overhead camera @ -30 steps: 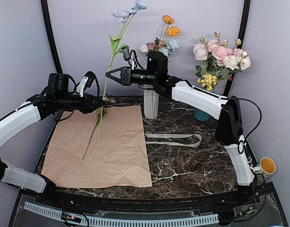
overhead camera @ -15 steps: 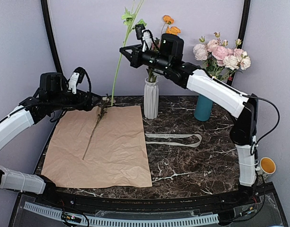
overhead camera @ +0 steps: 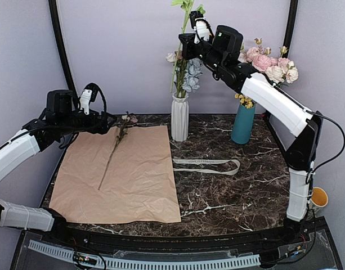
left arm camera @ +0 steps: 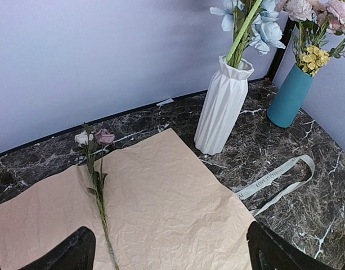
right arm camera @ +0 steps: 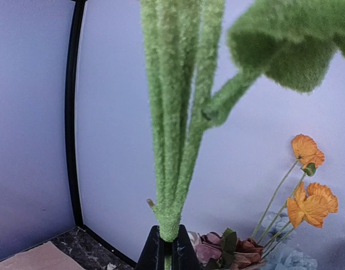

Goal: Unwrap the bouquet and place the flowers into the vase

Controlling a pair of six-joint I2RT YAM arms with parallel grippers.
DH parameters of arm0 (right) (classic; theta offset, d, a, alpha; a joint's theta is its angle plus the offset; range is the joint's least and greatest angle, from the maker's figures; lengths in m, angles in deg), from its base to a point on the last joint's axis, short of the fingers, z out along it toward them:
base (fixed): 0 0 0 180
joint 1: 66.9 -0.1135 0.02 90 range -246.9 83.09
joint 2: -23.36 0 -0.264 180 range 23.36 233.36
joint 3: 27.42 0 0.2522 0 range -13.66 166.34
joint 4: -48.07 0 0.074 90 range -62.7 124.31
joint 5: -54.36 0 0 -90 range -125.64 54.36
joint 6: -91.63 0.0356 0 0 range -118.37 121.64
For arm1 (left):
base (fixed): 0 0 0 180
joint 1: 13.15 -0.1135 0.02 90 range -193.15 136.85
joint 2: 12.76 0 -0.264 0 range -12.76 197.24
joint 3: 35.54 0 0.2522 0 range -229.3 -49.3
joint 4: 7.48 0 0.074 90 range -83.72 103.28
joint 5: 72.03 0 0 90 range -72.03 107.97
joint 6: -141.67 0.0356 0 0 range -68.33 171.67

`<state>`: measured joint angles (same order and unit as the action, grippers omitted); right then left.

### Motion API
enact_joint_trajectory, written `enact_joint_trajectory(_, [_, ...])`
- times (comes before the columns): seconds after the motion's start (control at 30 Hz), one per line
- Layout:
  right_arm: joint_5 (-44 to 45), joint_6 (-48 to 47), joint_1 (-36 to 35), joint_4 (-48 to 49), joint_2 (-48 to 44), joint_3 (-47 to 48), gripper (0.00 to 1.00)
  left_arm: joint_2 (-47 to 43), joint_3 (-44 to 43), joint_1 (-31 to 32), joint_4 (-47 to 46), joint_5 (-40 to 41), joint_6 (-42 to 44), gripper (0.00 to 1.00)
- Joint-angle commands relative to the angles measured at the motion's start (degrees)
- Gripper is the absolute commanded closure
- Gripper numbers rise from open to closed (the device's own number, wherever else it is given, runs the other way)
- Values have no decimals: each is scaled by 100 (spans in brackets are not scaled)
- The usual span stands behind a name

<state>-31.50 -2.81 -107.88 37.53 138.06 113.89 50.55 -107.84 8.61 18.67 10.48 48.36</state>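
Raised and swung right, the right gripper (overhead camera: 183, 44) clamps its fingers on a green stem (overhead camera: 178, 70) whose foot nears the white ribbed vase (overhead camera: 179, 121); the left gripper (overhead camera: 109, 121) now has its fingers apart.

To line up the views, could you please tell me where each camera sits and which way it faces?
Top external: above, behind the arms, looking down on the table; left gripper and right gripper show.
Left wrist: on the left arm, looking down at kraft paper, lone stem, white vase; its spread fingers show.
Right wrist: raised, facing the back wall; its fingers pinch a green stem.
Shared: top and left wrist show the ribbon.
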Motion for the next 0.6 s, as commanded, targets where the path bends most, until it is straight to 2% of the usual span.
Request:
enact_joint_trajectory(0.0, [510, -302, 120, 34, 0, 38, 100, -161, 91, 27, -63, 52, -25, 4])
enact_joint_trajectory(0.57, [584, -56, 215, -27, -199, -498, 100, -58, 73, 25, 36, -39, 109, 6])
